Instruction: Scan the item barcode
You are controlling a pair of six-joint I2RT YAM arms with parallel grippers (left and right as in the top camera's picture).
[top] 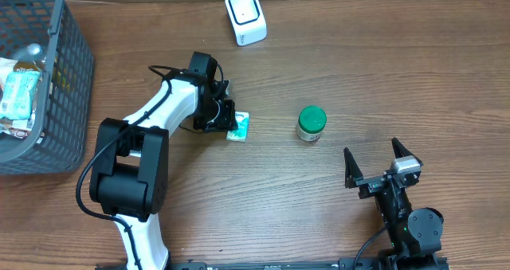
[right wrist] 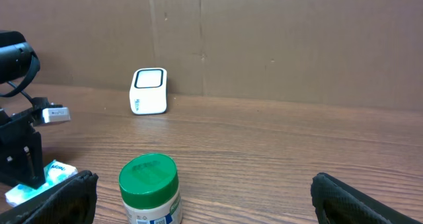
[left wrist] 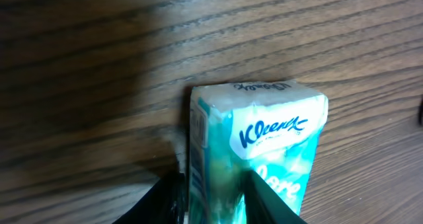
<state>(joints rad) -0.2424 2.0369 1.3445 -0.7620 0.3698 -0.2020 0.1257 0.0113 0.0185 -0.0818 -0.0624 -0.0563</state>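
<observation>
- Lying on the wooden tabletop [top: 319, 214] left of centre, the Kleenex pack [left wrist: 258, 151] sits between the left gripper's [top: 220, 119] jaws.
- Its long axis runs straight out from the jaws. The free end points to the wrist camera's side and, seen from overhead, to the far edge.
- The blue Kleenex logo is on the broad face turned up; no barcode is visible.
- The jaws are drawn in narrow on the pack, with black fingers [left wrist: 274, 201] against both long sides.
- A green-lidded jar [top: 311, 123] stands upright to the right, apart from the pack.
- A white scanner [top: 245, 17] stands at the far edge.
- The right gripper [top: 371, 152] is near the front edge, jaws spread wide and holding nothing.
- A grey basket [top: 68, 79] holding packets sits at the far left.
</observation>
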